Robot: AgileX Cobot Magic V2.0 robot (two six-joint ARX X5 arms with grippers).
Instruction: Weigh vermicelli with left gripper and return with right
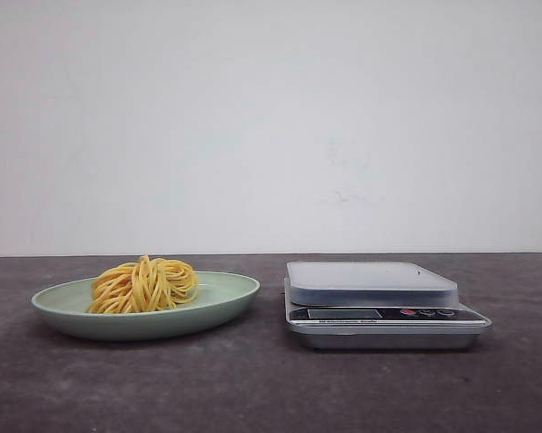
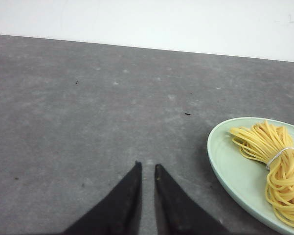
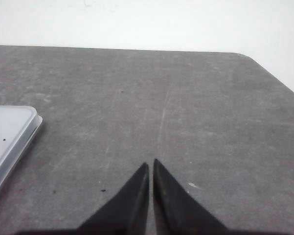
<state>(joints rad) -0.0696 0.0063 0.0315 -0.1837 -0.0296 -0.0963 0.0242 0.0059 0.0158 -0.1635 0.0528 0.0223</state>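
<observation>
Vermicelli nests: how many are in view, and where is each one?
1. The single vermicelli nest lies on the pale green plate, left of the scale, whose platform is bare. Nothing seems hidden.

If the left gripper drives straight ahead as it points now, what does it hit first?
Probably nothing but bare table. The left gripper points past the plate, which sits off to one side with the vermicelli.
</observation>
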